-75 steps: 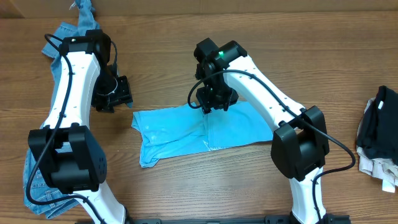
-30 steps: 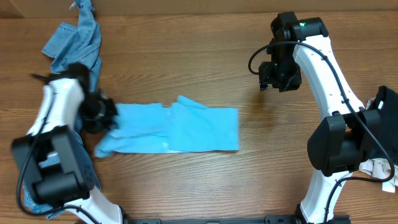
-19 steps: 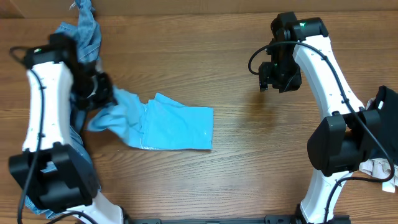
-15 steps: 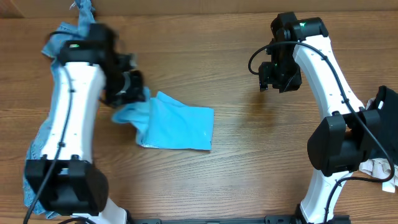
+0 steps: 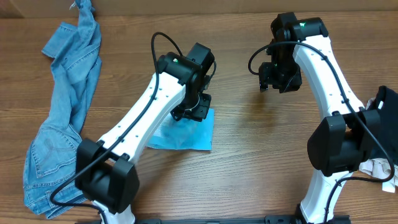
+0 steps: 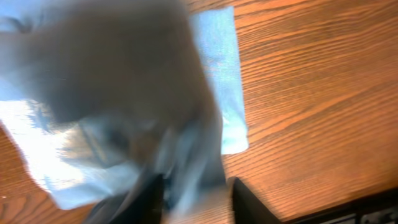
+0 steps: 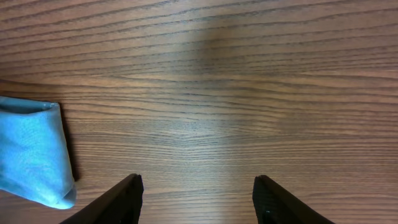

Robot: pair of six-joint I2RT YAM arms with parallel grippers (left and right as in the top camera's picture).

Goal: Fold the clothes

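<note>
The light sky-blue T-shirt [image 5: 186, 134] lies folded small at the table's centre, partly under my left arm. No lettering shows. My left gripper [image 5: 193, 109] is over its top right part. In the blurred left wrist view its jaws [image 6: 193, 199] are part open, letting go of a fold of the shirt [image 6: 217, 62], which hangs between the fingers above the flat layer. My right gripper [image 5: 275, 81] is open and empty over bare wood at the back right. In its wrist view the jaws [image 7: 199, 199] are wide apart, and the shirt's folded edge [image 7: 31, 149] shows at the far left.
Denim jeans [image 5: 62, 81] lie crumpled along the left side, from the back edge to the front. A pile of dark and white clothing [image 5: 379, 124] sits at the right edge. Bare wood lies between the shirt and my right arm.
My left gripper has carried the shirt's left side from the far left across to the right, over the rest of the shirt. The right arm has not moved in the last second.
</note>
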